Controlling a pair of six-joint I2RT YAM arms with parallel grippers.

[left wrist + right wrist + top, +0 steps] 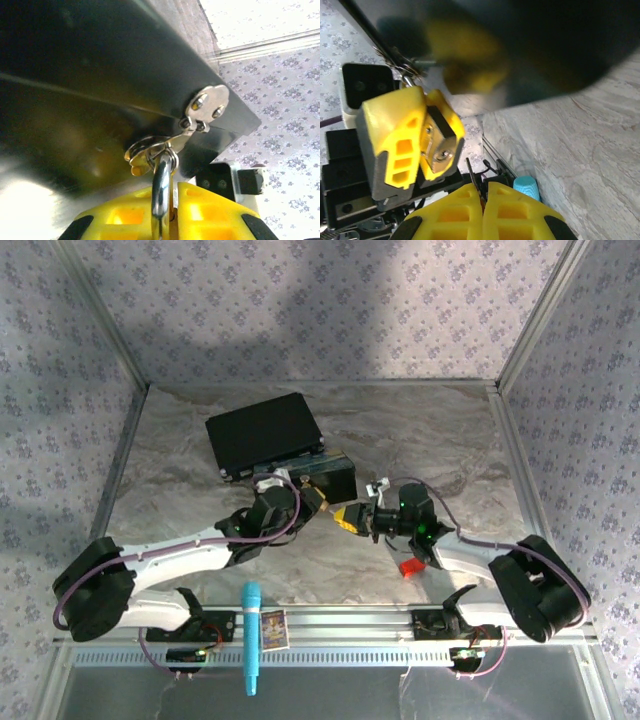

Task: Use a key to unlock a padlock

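Note:
In the left wrist view my left gripper [172,192] is shut on the padlock [161,180]. Its silver shackle runs up through the hasp ring [172,150] on the black box [100,75], and its brass body is mostly hidden between the yellow fingers. The right wrist view shows the padlock's brass underside [440,151] with the keyhole, held in the left fingers. My right gripper [483,187] is shut on the key [472,175]. The thin blade sticks up from the fingers, just below the padlock and apart from it. From above, the left gripper [320,502] and right gripper [352,520] meet beside the box [325,475].
A flat black object lies toward the back left. A small red block [410,567] sits by the right arm. A blue pen-like stick [250,635] and a small card [273,628] rest on the front rail. Metal frame posts line both sides.

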